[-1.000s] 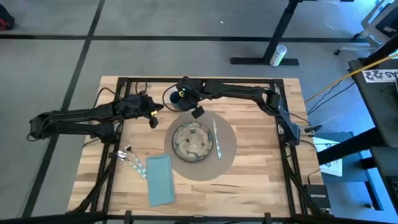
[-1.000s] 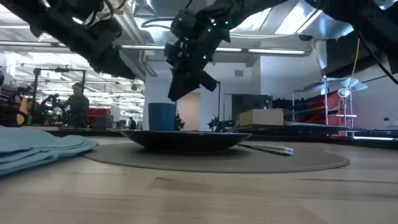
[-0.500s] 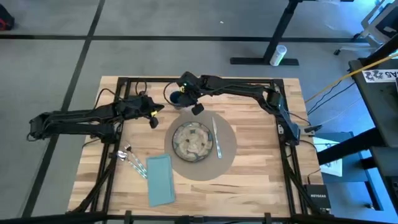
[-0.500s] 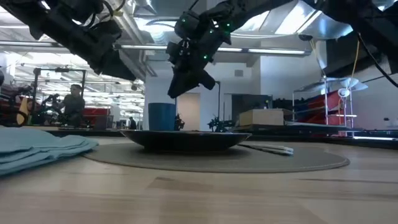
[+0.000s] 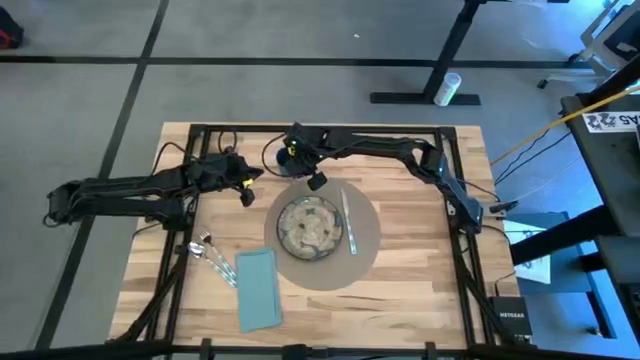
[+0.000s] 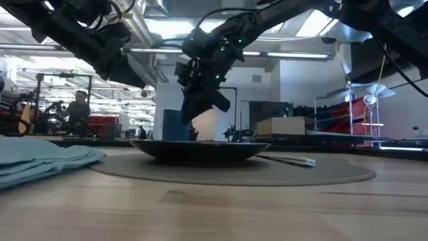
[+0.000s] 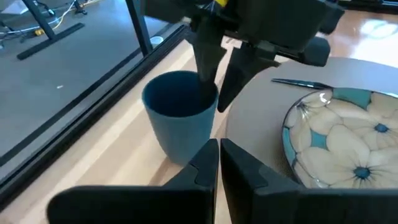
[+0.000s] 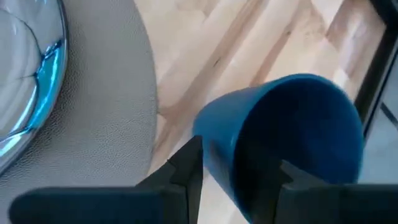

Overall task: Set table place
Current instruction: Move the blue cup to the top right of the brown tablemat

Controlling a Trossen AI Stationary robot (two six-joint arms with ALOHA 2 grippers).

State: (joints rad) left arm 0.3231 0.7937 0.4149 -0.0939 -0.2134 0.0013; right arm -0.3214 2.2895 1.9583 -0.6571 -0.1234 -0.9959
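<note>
A: One piece of the place setting is in play as we look: the blue cup (image 7: 180, 115), standing on the table (image 5: 420, 260) at its far edge, just beside the round placemat (image 5: 368, 240).

B: We see the right gripper (image 7: 214, 71) over it, one finger (image 7: 204, 53) dipping inside the rim, the other outside, spread around the wall. We cannot tell whether they touch it.

A: We would judge a good grasp needs a firm pinch on the wall and a straight lift, lest the cup tip.

B: The left gripper (image 7: 219, 163) hovers near, fingers pressed together, empty.

A: The plate (image 5: 312, 227) sits mid-mat, a knife (image 5: 347, 222) to its right; the napkin (image 5: 258, 288) and remaining cutlery (image 5: 212, 258) lie left.

B: Room is tight, we think: table frame behind, the left gripper close by, the mat's far-right corner open.
</note>
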